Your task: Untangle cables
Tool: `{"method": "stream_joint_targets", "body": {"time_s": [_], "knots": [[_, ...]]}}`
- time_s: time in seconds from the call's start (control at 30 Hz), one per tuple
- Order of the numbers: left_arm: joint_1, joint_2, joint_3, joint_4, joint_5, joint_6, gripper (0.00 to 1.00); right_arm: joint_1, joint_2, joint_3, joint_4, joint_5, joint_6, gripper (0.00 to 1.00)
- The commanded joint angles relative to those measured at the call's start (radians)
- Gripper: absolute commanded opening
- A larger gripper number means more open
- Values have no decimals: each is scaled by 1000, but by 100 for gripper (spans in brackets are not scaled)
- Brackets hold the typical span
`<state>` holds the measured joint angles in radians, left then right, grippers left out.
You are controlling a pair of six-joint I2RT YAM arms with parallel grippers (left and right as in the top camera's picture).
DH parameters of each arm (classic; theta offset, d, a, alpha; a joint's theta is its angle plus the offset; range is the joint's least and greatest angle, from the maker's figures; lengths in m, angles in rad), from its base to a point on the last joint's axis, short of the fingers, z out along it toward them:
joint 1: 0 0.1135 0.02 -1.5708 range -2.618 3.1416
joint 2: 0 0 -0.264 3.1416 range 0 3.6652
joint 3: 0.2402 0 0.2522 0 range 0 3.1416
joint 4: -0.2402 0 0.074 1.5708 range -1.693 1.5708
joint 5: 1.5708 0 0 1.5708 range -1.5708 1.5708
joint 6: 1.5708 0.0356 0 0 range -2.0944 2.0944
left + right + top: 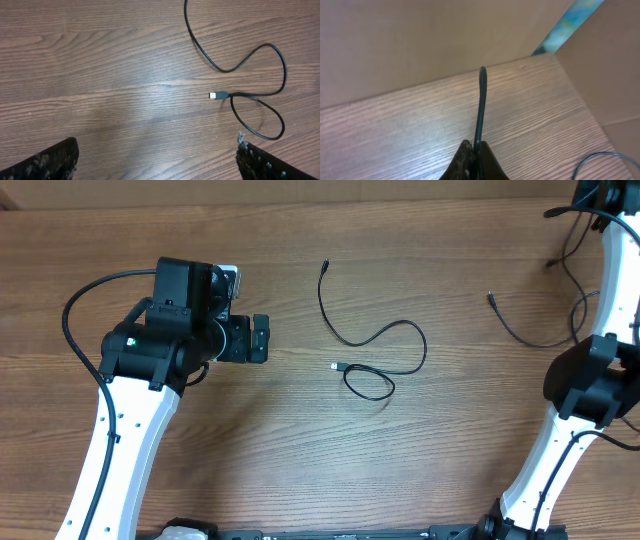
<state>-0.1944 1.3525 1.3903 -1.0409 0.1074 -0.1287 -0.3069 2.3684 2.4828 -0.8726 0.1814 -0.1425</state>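
While hovering with left gripper (156,150) splayed left of looped black cable (221,70), pinched thin folded cord (481,100) in right gripper (474,148), shown by its wrist alone.

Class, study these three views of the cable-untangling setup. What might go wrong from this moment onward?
1. The right fingers pinch the held cable at a fold; it may slip out.
2. The middle cable crosses itself in a loop beside its plug; pulling one end could tighten that loop.
3. The open left fingers hover over bare table beside the plug; closing there would likely miss.
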Motion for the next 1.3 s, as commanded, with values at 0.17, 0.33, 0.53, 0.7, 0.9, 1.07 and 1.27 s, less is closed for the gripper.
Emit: {"method": "stream_joint_targets", "body": {"time_s": [0.17,0.33,0.53,0.7,0.9,1.07,1.27], "knots": [[4,9,19,1,-7,-6,99,-4,14,-92,-10,-30,13,4],[4,9,20,1,-7,-6,100,-4,15,-124,-43,-31,13,38],[4,9,19,1,-7,-6,100,-4,14,-124,-111,-37,16,71],[4,9,19,1,-7,-6,100,-1,10,-123,-201,-132,16,75],[4,9,19,1,-7,-6,100,-1,-20,-118,-320,-274,16,91],[4,9,19,1,-7,-6,100,-1,-60,-118,-428,-412,16,100],[4,9,19,1,-7,-6,100,-1,-114,-118,-582,-581,15,100]]}}
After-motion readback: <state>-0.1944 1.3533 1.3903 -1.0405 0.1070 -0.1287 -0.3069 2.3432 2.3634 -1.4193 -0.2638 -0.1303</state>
